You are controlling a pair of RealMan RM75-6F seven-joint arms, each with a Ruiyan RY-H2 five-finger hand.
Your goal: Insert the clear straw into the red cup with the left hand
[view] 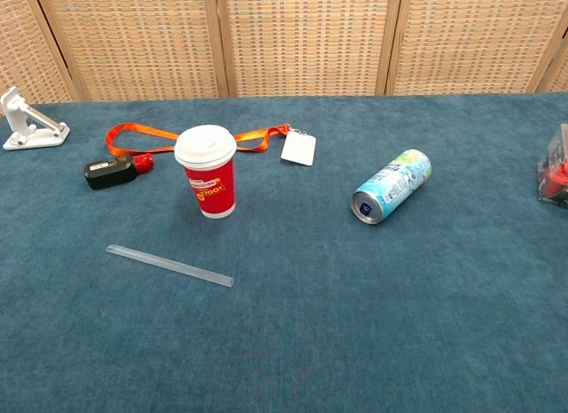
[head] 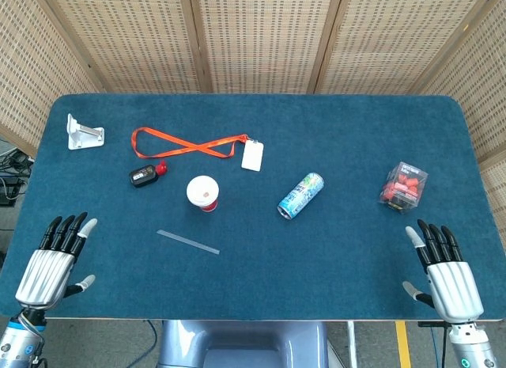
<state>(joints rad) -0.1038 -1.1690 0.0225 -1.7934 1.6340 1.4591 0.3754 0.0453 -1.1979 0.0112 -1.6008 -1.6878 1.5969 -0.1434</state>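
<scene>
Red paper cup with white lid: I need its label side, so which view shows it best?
The chest view: the red paper cup stands side-on, label visible. The head view shows mostly its white lid.

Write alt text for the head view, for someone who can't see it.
A clear straw lies flat on a blue table, just in front of an upright red cup with a white lid. The left hand and right hand rest open at the near corners, holding nothing.
</scene>
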